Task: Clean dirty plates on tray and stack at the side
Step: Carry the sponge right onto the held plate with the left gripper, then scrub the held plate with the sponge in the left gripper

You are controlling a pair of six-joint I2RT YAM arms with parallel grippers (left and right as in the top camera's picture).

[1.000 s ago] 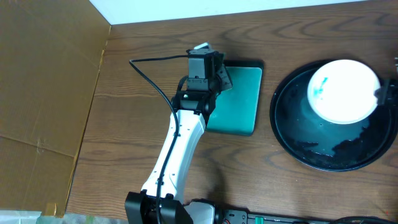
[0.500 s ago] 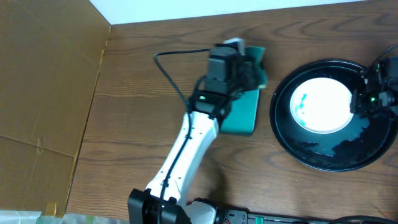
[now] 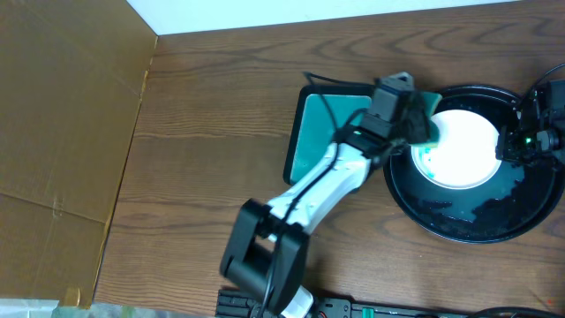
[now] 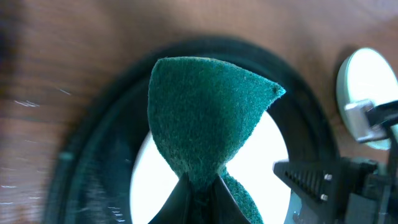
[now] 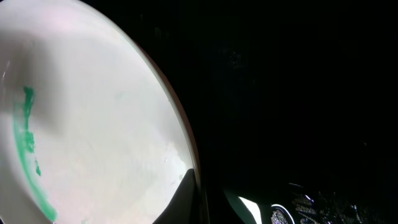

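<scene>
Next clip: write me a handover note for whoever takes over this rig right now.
Left gripper: shut on the green sponge, hovering over the plate.
Right gripper: appears to pinch the plate's rim.
Plate lies in the black tray; teal smear not wiped.
Done: no wiping yet.
Left: wipe the smear, stack the plate at the side.

l fingers (image 4: 179, 200) w/ sponge (image 4: 205, 118) went from teal dish (image 3: 309, 146) to over plate (image 3: 466, 157).
</scene>
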